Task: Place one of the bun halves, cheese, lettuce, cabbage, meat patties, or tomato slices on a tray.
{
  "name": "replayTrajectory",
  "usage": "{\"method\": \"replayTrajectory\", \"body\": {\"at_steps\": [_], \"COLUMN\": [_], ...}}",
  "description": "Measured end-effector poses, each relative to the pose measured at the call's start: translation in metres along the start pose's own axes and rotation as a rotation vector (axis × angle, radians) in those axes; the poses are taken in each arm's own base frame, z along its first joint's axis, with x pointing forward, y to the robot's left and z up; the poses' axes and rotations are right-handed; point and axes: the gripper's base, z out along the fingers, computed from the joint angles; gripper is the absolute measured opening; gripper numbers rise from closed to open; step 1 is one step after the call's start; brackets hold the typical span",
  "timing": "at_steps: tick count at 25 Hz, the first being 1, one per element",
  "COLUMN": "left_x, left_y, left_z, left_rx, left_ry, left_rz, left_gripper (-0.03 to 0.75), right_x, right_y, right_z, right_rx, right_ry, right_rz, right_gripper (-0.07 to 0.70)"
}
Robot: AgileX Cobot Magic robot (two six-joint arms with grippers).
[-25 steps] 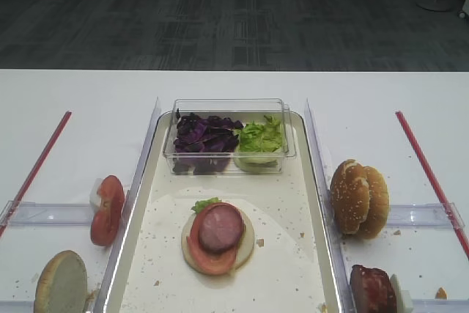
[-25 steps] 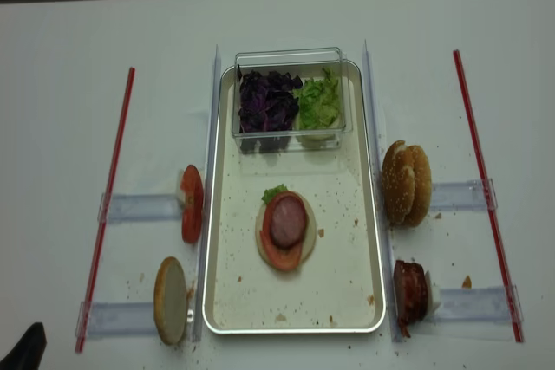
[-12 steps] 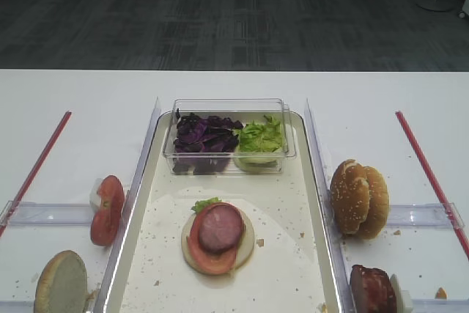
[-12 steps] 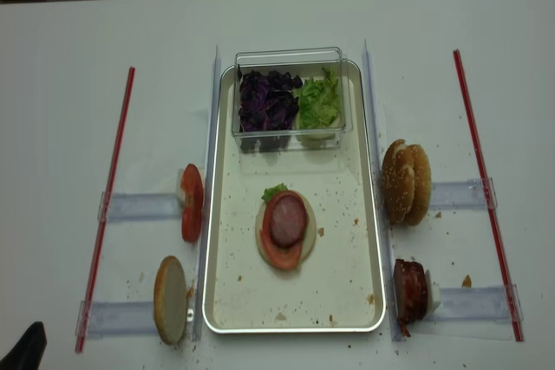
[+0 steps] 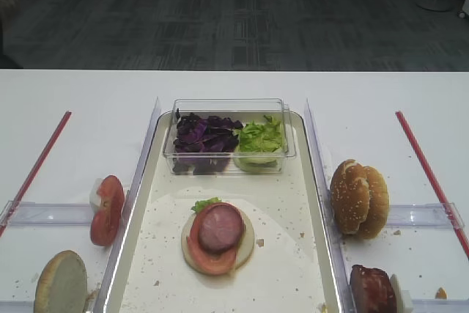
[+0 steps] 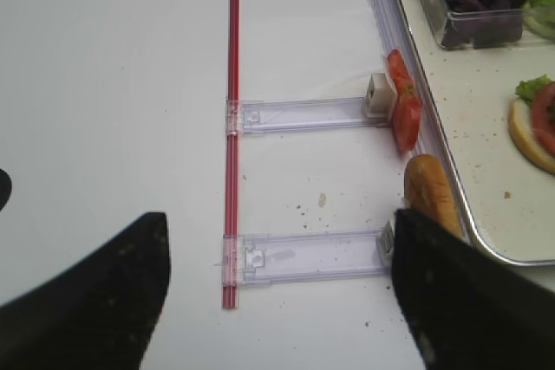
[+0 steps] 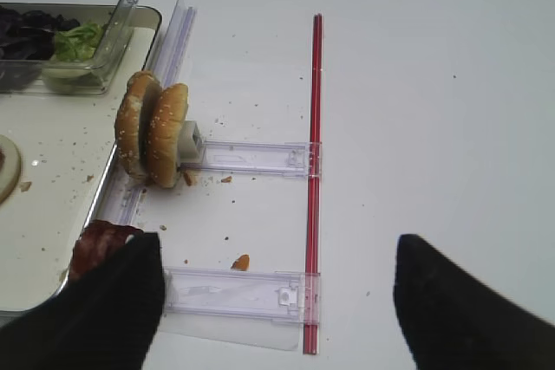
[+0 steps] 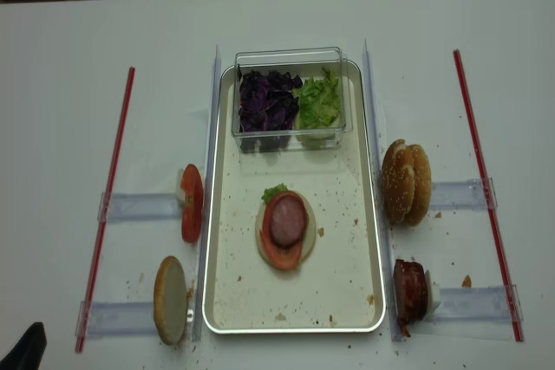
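On the cream-white rectangular tray (image 5: 308, 284) a pale bun base already carries lettuce, a tomato slice and a pinkish meat patty (image 5: 220, 227). The likely next piece is a golden sesame bun half (image 7: 165, 134), standing on edge just outside the tray's right rim. The right gripper (image 7: 277, 301) hangs wide open and empty near it; the left gripper (image 6: 277, 292) also looks spread, holding nothing. A clean pick would close across the bun's flat faces. The clear plastic rail (image 7: 251, 159) crowds that side; the tray's near half is open.
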Motion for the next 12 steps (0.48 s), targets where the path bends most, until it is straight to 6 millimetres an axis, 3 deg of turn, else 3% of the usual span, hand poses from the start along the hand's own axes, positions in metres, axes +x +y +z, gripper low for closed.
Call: {"method": "replayTrajectory", "body": {"at_steps": [12], "left_x": [0.0000], "left_y": [0.0000], "left_z": [0.0000], "left_rx": [0.000], "left_ry": [0.000], "left_rz": [0.000], "left_gripper": [0.492], "right_x": [0.0000], "right_y": [0.0000], "right_z": [0.0000], "right_rx": [0.000], "right_ry": [0.000], "right_rz": [0.001], "right_gripper": [0.569]}}
